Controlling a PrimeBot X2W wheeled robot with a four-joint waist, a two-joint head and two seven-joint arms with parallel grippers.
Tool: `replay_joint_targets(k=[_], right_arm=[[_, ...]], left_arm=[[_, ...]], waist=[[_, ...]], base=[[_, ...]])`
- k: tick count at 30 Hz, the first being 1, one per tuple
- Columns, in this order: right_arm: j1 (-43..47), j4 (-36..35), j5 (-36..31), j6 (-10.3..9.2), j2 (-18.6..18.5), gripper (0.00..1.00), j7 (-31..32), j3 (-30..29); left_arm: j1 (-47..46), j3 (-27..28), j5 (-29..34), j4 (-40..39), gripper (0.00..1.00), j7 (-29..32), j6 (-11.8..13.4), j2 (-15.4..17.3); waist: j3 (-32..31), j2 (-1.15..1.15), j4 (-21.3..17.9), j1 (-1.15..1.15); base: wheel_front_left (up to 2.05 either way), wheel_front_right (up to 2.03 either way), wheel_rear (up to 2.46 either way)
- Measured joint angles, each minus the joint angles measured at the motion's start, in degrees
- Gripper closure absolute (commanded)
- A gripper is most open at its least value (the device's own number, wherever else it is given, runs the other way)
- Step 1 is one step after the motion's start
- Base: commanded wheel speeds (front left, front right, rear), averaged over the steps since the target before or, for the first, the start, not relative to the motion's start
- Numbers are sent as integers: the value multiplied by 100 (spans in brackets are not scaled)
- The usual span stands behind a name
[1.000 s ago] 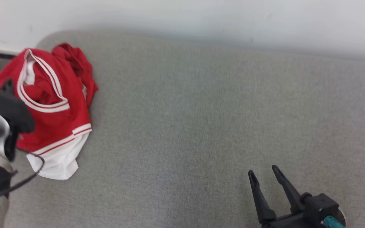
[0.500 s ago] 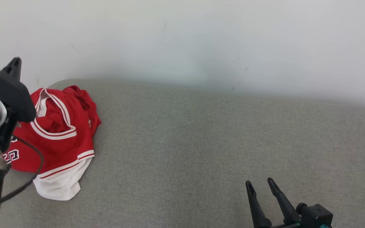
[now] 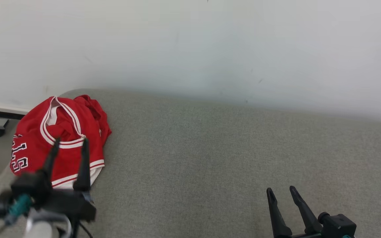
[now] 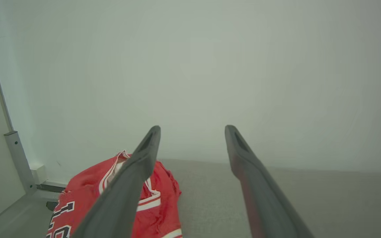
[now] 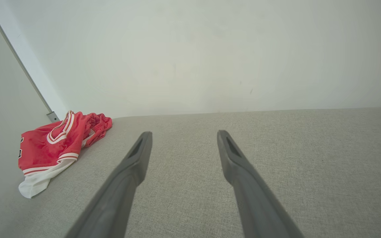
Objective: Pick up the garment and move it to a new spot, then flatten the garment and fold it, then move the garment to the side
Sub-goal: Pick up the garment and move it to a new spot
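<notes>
Bare lab-like room, plain white wall point(image 3: 190, 49), grey fabric-covered surface point(image 3: 210, 148), metal wall rail point(image 4: 20, 158)

**Both tools stand parted and empty.** The robot's left tool point(image 3: 71, 141) sits at the lower left of the head view. Its two long dark fingers point(image 3: 84, 162) point up and away from the body, spread apart with nothing between them. Behind them the black wrist housing point(image 3: 64, 201) looks slightly blurred. It has a teal fitting point(image 3: 20, 205) on its outer side, and a pale forearm point(image 3: 38, 231) shows at the bottom edge. The right tool point(image 3: 280, 189) sits at the lower right, its fingers also parted and empty. They lean a little leftward from a black wrist block point(image 3: 337, 224). Each wrist view agrees: the left tool point(image 4: 192, 128) and the right tool point(image 5: 184, 133) gape wide, gripping nothing.
</notes>
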Motion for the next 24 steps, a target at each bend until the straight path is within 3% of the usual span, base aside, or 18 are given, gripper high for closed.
replay_joint_targets(k=[4, 10, 18, 24], right_arm=[[15, 0, -19, 0, 5, 0, 0, -85], [48, 34, -71, 0, 8, 0, 43, -146], [107, 283, -168, 0, 4, 0, -101, -506], [117, 536, -205, 0, 4, 0, -178, -588]], left_arm=[[927, -70, 183, -446, 0, -114, 49, -292], [2399, 360, 493, -1419, 0, -129, 32, -866], [3220, 589, 1311, -1714, 0, -129, 85, -1062], [3368, 717, 1446, -1524, 0, -129, 34, -1152]], waist=[[-115, 0, -40, 0], [-229, 0, -368, 0], [-269, 1, -931, 0], [-307, 1, -1200, 1]], base=[[0, 0, 0], [0, 0, 0], [0, 0, 0], [0, 0, 0]])
